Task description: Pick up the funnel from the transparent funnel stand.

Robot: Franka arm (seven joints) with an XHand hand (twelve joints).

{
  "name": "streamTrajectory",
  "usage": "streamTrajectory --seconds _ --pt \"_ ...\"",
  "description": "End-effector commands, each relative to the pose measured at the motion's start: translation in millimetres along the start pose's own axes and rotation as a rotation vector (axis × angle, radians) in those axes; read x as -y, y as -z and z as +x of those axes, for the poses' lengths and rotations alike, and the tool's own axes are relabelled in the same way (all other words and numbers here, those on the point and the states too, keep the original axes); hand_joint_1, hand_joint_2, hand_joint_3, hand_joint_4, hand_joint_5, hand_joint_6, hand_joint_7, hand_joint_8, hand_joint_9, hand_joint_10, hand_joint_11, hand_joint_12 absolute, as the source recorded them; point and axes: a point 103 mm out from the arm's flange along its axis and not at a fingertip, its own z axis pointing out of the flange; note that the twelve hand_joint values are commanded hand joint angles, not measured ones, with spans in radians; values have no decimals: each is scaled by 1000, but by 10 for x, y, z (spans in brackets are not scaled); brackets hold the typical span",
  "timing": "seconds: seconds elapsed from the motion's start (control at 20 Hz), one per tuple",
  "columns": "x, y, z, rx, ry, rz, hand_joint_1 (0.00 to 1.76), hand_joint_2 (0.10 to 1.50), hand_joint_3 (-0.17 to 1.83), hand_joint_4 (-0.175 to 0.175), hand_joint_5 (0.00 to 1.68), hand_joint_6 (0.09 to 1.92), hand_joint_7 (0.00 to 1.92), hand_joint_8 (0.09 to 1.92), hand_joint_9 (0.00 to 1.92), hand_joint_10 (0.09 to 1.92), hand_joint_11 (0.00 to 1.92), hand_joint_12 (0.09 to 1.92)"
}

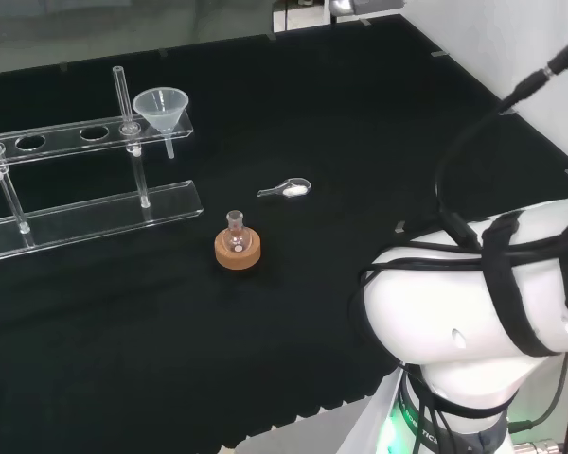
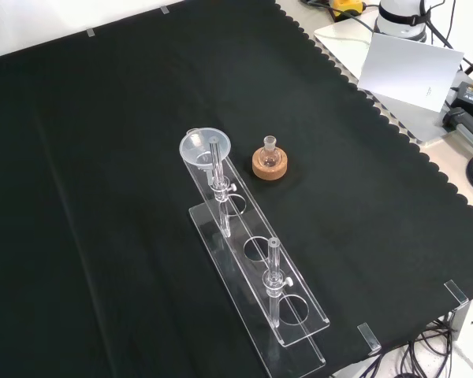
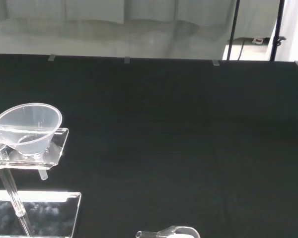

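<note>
A clear funnel [image 1: 162,107] sits upright in the end hole of the transparent funnel stand [image 1: 76,137], at the stand's right end in the head view. In the front view the funnel [image 2: 204,148] is at the stand's [image 2: 256,260] far end. The wrist view has the funnel [image 3: 27,128] resting in the stand's upper shelf [image 3: 52,153], its stem poking down below.
A small round flask [image 1: 236,236] stands in a cork ring [image 1: 237,253] right of the stand's base in the head view. A small clear spoon [image 1: 289,189] lies on the cloth beyond it. The arm's white links [image 1: 473,312] fill the head view's lower right.
</note>
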Motion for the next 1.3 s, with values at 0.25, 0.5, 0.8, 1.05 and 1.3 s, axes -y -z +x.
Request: streamTrajectory --seconds 0.25,0.5,0.8,1.05,1.3 --pt "-478 -205 146 -42 -38 41 158 683 51 103 0 87 0 87 0 87 0 306" --pt "-609 -321 336 -16 -21 68 172 684 47 106 0 87 0 87 0 87 0 324" --pt "-709 -509 553 28 12 116 186 688 40 109 0 87 0 87 0 87 0 361" --pt "-782 -707 710 46 36 166 194 691 36 121 0 87 0 87 0 87 0 380" --pt "-867 -820 842 49 51 183 205 692 35 120 0 87 0 87 0 87 0 387"
